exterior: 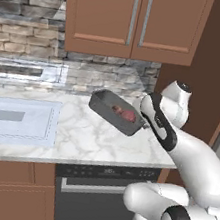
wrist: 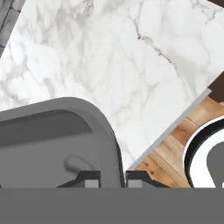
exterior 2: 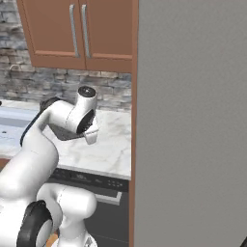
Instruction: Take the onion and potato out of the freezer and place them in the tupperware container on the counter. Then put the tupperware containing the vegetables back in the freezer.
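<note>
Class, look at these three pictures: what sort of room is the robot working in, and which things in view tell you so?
A rendered home kitchen, most likely. A white marble counter runs below brown wooden wall cabinets, with a pale sink basin set into it and a dark appliance front underneath.

Dark grey tupperware container (exterior: pixel 112 114), red-pink onion (exterior: pixel 127 115), grey-veined white marble counter (exterior: pixel 92 139).

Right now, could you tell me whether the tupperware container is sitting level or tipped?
Tipped: in the left base view the tupperware container hangs above the counter, slanted, with the onion inside.
</note>
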Tool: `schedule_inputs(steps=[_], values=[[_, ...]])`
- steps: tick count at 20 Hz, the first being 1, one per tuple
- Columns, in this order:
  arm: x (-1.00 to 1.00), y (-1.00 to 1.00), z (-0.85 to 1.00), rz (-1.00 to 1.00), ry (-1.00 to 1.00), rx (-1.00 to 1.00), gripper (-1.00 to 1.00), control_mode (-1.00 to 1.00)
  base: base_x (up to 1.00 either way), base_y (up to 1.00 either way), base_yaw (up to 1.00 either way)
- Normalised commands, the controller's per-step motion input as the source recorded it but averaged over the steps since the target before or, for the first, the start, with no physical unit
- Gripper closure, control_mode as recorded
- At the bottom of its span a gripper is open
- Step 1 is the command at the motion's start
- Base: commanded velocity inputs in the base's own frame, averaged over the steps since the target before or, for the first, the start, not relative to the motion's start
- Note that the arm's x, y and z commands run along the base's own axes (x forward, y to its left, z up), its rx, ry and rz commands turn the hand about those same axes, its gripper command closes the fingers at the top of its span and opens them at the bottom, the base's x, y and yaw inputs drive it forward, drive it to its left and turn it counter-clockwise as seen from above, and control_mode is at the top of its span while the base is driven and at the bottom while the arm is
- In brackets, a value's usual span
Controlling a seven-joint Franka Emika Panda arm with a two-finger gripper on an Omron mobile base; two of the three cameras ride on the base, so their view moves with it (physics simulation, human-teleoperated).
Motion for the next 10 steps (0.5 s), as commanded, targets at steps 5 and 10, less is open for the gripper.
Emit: schedule_inputs(steps=[5,10], values=[[-1.0,0.0,1.0,0.0,0.16,0.0,1.0,-1.0,0.0,0.0,0.0],[-1.0,0.0,0.89,0.0,0.03,-0.07,1.0,-1.0,0.0,0.0,0.0]])
